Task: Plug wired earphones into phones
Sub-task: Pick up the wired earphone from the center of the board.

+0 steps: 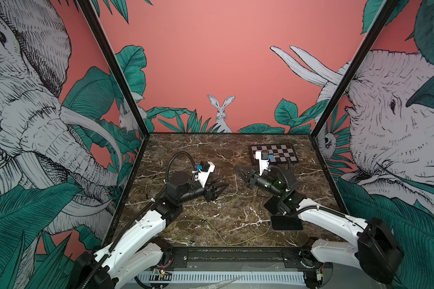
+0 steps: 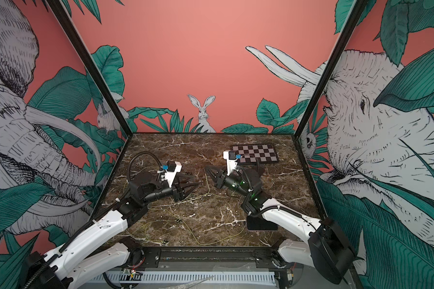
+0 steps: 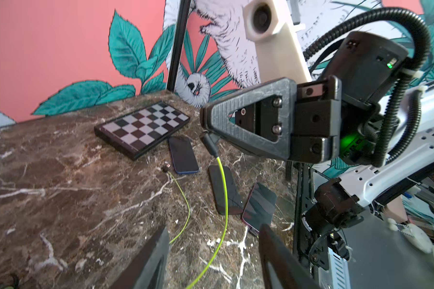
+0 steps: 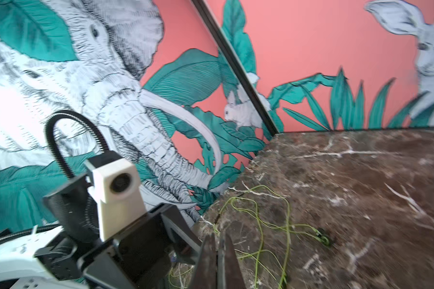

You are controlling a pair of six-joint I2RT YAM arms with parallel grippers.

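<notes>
Our right hand [image 3: 204, 123] is clamped on the dark plug [image 3: 209, 143] of one of the wired earphones [image 3: 225, 197], raised over the bench [image 1: 211, 150] just 1 o'clock of its centre in both top views. The yellow-green cord hangs from it down to the bench. The phones [image 3: 183, 155], three of them, lie between 2 and 4 o'clock, partly under our right arm. Our left hand [image 1: 224, 182] stands open near the centre, gripping nothing. A checkerboard plate [image 1: 276, 153] lies at 1 o'clock. More cords lie loose at 7 and 10 o'clock.

Table [image 1: 211, 155]: phones [image 1: 287, 222], checkerboard [image 1: 283, 152], cords [image 3: 189, 212] (perhaps tangled)
</notes>
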